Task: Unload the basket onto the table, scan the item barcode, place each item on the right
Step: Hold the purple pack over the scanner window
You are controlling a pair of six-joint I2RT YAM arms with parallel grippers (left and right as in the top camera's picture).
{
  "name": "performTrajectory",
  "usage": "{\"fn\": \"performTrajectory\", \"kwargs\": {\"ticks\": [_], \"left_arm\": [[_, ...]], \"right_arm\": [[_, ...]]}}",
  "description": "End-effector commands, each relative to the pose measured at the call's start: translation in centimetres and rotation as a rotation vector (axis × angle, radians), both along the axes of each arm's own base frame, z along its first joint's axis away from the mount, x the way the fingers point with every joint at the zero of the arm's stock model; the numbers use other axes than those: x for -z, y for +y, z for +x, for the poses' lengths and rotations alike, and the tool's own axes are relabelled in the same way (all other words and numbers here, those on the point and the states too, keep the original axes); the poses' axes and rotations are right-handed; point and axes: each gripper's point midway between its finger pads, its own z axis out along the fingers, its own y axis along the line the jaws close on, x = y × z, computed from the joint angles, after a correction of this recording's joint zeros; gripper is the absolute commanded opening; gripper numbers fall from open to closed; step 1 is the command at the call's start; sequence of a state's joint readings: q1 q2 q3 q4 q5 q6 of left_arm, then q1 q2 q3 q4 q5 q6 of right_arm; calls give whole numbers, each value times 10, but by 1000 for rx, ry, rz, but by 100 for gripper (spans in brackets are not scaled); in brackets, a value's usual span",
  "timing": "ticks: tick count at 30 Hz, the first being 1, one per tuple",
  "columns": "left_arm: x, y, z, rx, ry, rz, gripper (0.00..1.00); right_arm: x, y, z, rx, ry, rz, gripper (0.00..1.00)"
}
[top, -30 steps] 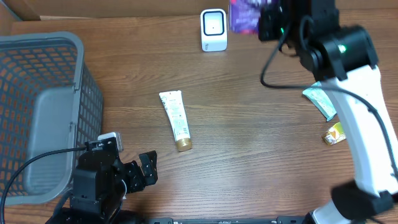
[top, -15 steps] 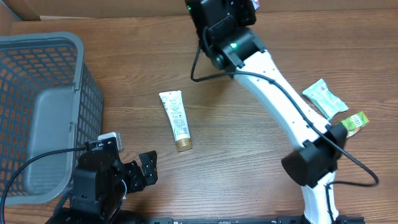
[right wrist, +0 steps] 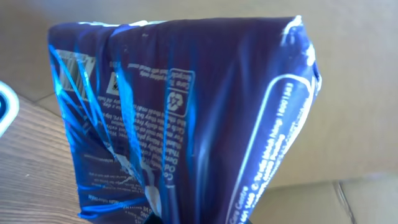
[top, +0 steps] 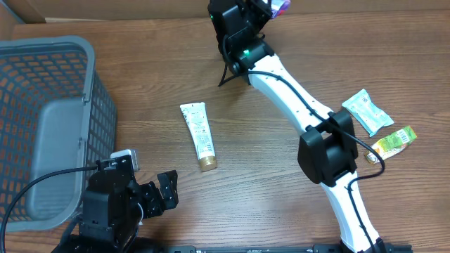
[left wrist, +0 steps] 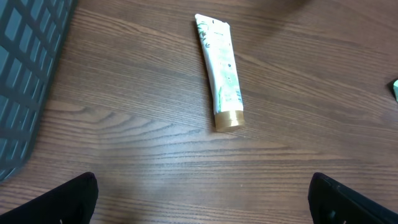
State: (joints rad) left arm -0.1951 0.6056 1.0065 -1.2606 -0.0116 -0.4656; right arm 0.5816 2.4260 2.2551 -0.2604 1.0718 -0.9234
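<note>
My right gripper (top: 261, 10) is shut on a shiny purple-blue packet (right wrist: 186, 112), held up at the back edge of the table. In the overhead view only a corner of the packet (top: 279, 5) shows past the arm. White print and a striped patch like a barcode (right wrist: 73, 70) face the right wrist camera. The packet hides most of the fingers there. A white rounded edge (right wrist: 4, 107) shows at the far left of that view. My left gripper (top: 165, 191) rests open near the front left, fingers (left wrist: 74, 200) wide apart over bare wood.
A white-and-green tube with a gold cap (top: 198, 135) (left wrist: 221, 78) lies mid-table. The grey basket (top: 42, 126) (left wrist: 25, 74) stands at the left. A pale green sachet (top: 366, 111) and a yellow-green packet (top: 394, 140) lie at the right. Cardboard runs along the back.
The right arm has swung left along the back of the table with the packet and now covers the white scanner stand. The left arm has not moved.
</note>
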Motion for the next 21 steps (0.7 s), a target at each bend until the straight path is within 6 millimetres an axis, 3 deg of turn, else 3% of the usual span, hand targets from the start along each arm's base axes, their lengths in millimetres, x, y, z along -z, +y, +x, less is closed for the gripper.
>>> {"fn": "performTrajectory", "kwargs": {"ticks": [1, 10, 16, 21], "left_arm": [[-1, -1, -1, 1, -9, -7, 100], [-1, -1, -1, 1, -9, -7, 100], [-1, -1, -1, 1, -9, -7, 100], [-1, -1, -1, 1, -9, -7, 100]], "right_arm": [[-2, 9, 7, -45, 19, -81, 4], [26, 0, 23, -30, 11, -70, 4], [54, -1, 25, -45, 64, -94, 4], [71, -13, 25, -26, 99, -114, 4]]}}
